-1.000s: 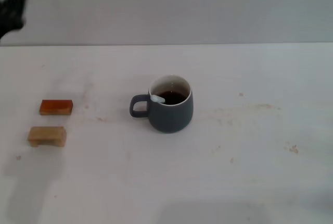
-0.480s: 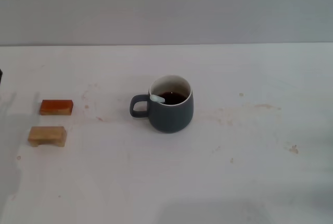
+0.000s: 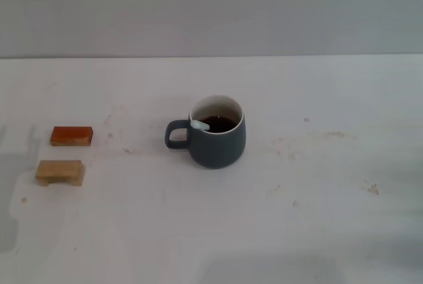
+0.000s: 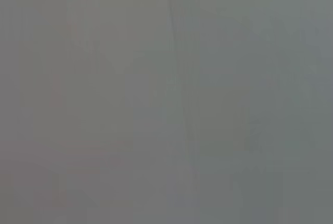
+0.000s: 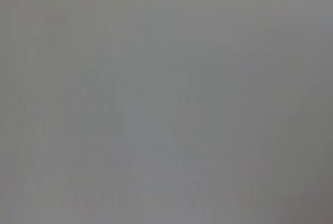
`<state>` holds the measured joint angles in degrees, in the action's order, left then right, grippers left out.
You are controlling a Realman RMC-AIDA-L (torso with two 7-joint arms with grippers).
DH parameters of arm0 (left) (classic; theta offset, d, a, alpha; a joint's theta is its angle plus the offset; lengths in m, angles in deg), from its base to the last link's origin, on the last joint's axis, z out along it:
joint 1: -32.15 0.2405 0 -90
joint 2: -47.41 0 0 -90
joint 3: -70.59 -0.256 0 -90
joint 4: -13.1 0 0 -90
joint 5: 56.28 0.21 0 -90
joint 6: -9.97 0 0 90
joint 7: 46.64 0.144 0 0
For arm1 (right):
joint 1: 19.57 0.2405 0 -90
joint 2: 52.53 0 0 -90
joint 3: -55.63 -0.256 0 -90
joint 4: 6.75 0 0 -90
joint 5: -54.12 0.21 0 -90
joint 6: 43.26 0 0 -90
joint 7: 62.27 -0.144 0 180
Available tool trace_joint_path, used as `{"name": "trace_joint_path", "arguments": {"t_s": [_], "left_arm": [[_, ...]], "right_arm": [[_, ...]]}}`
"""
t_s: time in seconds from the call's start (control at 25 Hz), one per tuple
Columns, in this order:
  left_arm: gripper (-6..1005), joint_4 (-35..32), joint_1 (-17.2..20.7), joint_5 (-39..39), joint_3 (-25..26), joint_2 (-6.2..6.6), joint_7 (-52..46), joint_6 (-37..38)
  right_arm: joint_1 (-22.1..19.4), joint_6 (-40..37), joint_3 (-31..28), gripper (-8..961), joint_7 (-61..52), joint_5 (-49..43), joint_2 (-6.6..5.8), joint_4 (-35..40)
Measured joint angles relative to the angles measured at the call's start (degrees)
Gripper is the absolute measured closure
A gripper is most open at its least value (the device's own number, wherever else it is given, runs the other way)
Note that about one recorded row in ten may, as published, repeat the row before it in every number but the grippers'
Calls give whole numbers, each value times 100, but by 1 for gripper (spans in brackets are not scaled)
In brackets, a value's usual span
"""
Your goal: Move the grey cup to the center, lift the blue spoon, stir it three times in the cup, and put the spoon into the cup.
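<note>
The grey cup stands mid-table, the blue spoon resting inside against its rim.

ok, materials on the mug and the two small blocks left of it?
Grey cup: looks like ceramic, with a matte slate-grey outside, a pale glazed-looking inside and rim, and dark liquid in it. Tan block: probably unfinished wood, light tan with a dull surface. Orange-red block: unclear, maybe stained wood or plastic, even in colour and slightly smoother-looking. Neither pincer is in view.

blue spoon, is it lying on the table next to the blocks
No, the blue spoon stands inside the grey cup, its pale handle end leaning on the rim above the cup's handle.
</note>
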<state>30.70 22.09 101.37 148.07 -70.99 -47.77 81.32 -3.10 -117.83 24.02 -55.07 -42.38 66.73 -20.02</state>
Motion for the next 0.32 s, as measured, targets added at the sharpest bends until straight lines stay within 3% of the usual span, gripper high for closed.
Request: {"name": "trace_joint_path", "arguments": {"t_s": [0.32], "left_arm": [[442,-111,-9,-290,19,-3,-364,-118]], "right_arm": [[-2,-55,97,954,3,0,0,10]]}}
